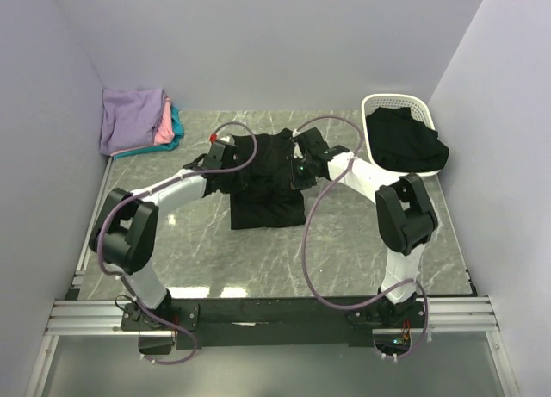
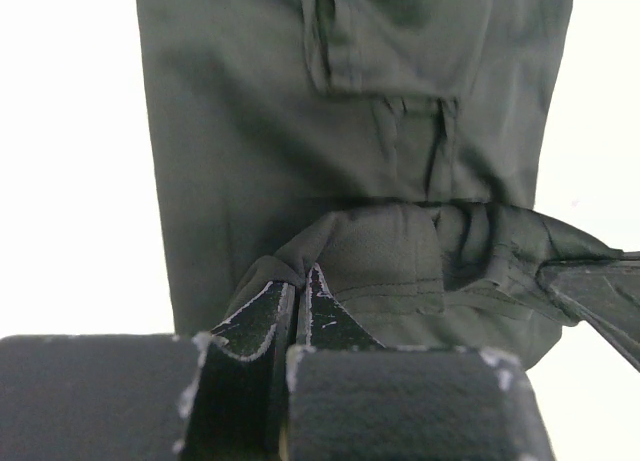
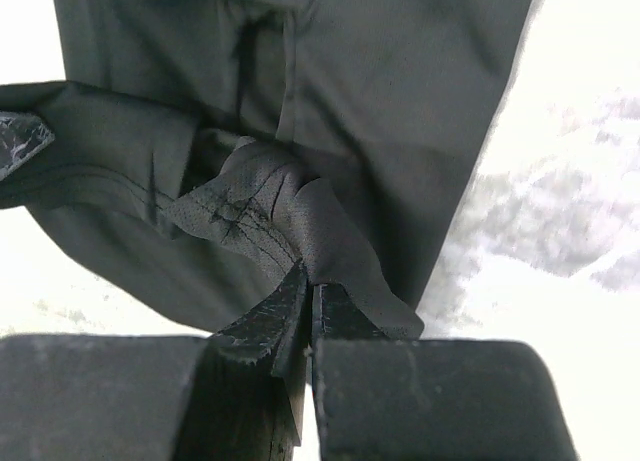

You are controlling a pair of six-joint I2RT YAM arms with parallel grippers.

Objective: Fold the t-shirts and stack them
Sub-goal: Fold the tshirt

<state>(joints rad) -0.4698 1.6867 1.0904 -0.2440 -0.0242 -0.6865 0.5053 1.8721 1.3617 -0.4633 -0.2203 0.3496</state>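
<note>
Overall: nothing readable.
Black t-shirt (image 1: 267,201): no print, tag or brand legible.
Folded t-shirts (image 1: 131,117): no lettering legible.
White basket (image 1: 392,98): no lettering legible.
Surface (image 1: 224,259): no marks or numbers legible.

The table (image 2: 70,181) is being blown out to white in both wrist views. The top view is being lit evenly from above, with faint glare.

Grey marble table (image 1: 224,259): black t-shirt (image 1: 267,209) centre, folded lavender-pink-teal stack (image 1: 129,117) far-left corner, white basket (image 1: 387,98) far-right.
</note>
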